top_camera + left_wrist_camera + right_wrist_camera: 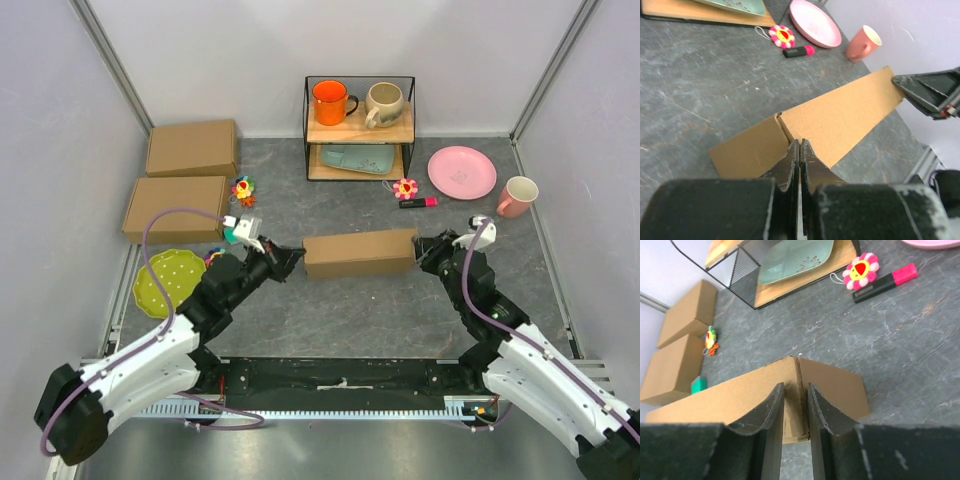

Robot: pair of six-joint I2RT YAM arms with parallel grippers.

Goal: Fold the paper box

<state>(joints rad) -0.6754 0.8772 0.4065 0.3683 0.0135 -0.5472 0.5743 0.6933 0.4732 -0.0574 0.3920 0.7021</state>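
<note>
The folded-up paper box (pixel 360 253) stands on its long side across the middle of the table (pixel 350 320), braced end to end, seemingly to seat its flaps: left gripper (pixel 292 260) clenched empty against its left end, right gripper (pixel 420 250) narrowly parted, grasping nothing, at its right end.

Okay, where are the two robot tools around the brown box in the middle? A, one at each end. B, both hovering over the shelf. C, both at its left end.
A: the left tool sits at the left end of the box, the right tool at its right end.
</note>
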